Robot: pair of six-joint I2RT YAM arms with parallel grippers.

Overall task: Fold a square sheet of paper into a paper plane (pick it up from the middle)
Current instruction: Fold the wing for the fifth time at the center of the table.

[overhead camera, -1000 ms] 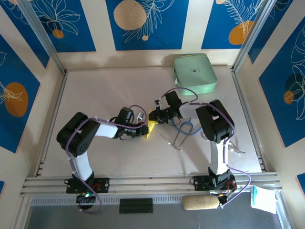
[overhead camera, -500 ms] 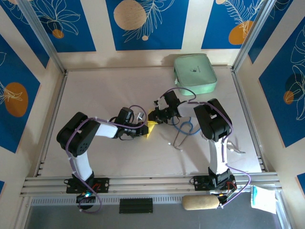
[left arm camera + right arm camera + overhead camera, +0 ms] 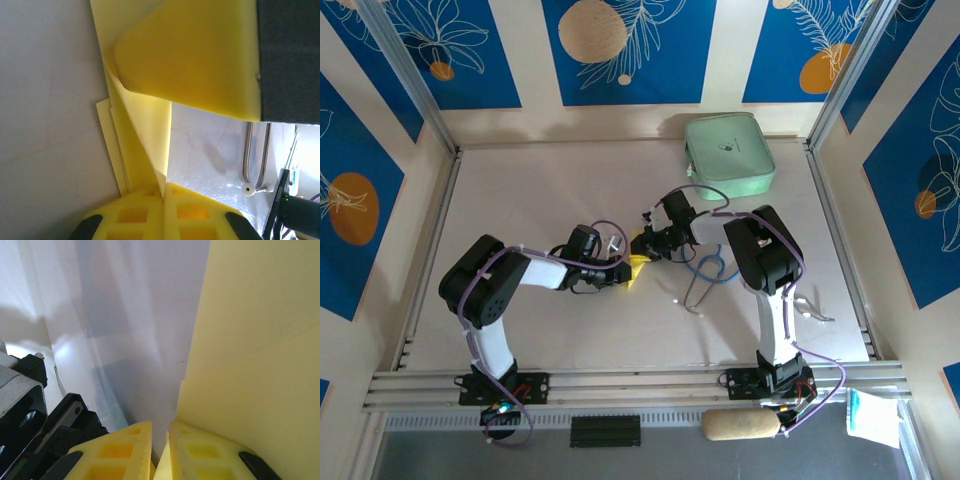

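My left end effector (image 3: 624,268) clenches the yellow paper, my right end effector (image 3: 646,243) part open at it, on the desk (image 3: 520,200) nearer me than the mint-green case (image 3: 728,152).

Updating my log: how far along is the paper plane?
Done: the paper already shows stacked folds. In hand: left fingers pinch it mid-table, right fingers are part open around it. Left: no pointed dart with a ridge yet, so more folds remain.

Left tool (image 3: 623,268) and right tool (image 3: 645,244) meet mid-worktop (image 3: 540,190) at the folded yellow paper (image 3: 638,264); blue cable (image 3: 708,267) just right, mint-green case (image 3: 728,153) well behind
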